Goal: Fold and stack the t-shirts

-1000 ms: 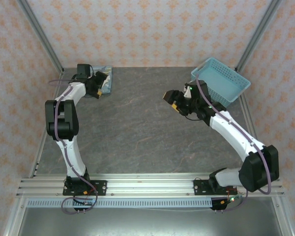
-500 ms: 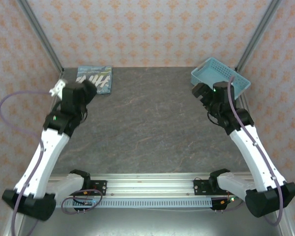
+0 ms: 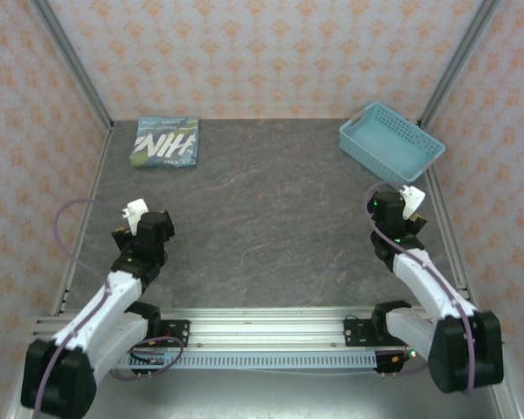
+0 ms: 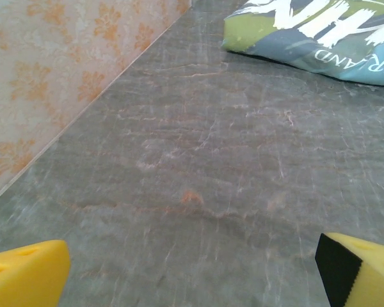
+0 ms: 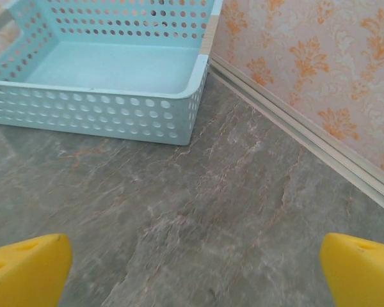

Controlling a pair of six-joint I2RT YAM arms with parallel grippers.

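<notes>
A folded t-shirt (image 3: pixel 166 142), light blue and olive green with large white lettering facing up, lies in the table's back left corner. The left wrist view shows its near edge (image 4: pixel 320 35) far ahead of the fingers. My left gripper (image 3: pixel 154 227) sits low at the near left, well short of the shirt. It is open, its yellow fingertips (image 4: pixel 25 275) wide apart over bare table (image 4: pixel 192 281). My right gripper (image 3: pixel 390 206) is at the near right, open and holding nothing (image 5: pixel 192 275), its yellow pads (image 5: pixel 361 268) spread wide.
A light blue perforated plastic basket (image 3: pixel 391 142) stands at the back right with nothing in it; its near wall (image 5: pixel 102 112) is ahead of the right gripper. A metal rail (image 5: pixel 307 137) and the patterned wall bound the right side. The grey stone table (image 3: pixel 262 218) lies between the arms.
Both arms have drawn back from the far side toward the near edge and folded low. The left gripper has come away from the folded shirt, which lies in full view.
</notes>
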